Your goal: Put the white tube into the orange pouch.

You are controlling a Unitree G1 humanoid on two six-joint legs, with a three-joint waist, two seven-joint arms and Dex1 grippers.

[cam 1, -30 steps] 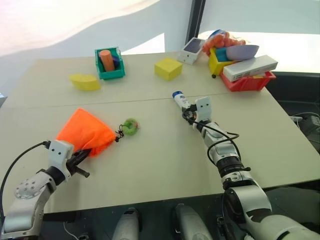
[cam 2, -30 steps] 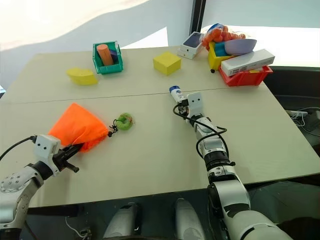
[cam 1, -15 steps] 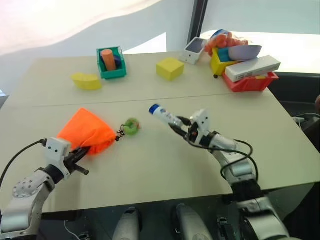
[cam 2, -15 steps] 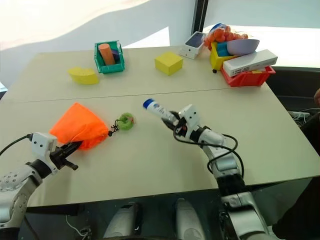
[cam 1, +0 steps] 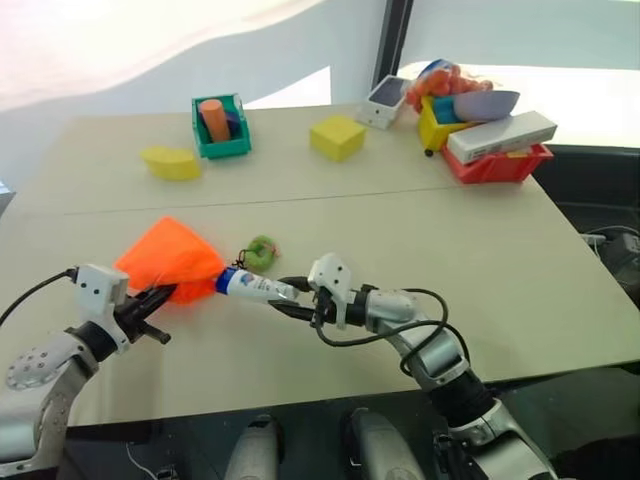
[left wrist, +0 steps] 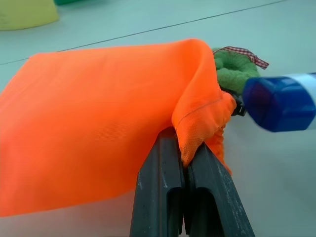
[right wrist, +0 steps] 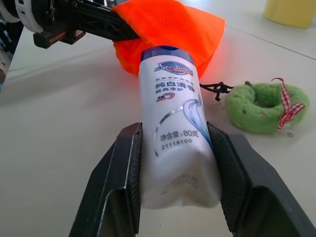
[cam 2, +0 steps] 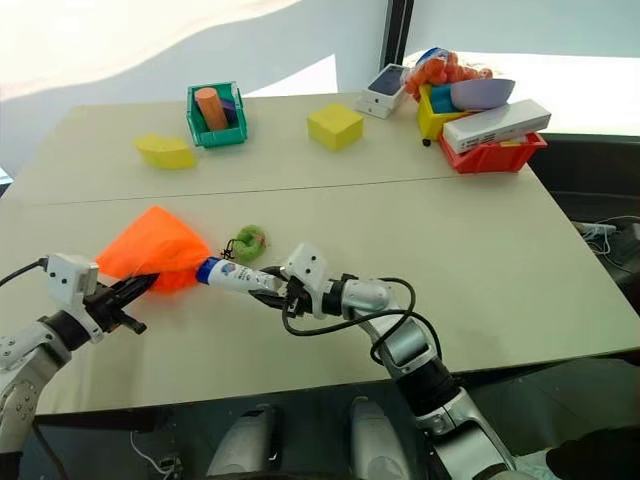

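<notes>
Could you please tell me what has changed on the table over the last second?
The right gripper, still holding the white tube, swung from the middle of the table across to the robot's left; the tube's blue cap now sits right at the orange pouch. The left gripper stayed pinched on the pouch's edge, which it has lifted slightly. The green plush ring, the bins and the yellow blocks have not moved.
</notes>
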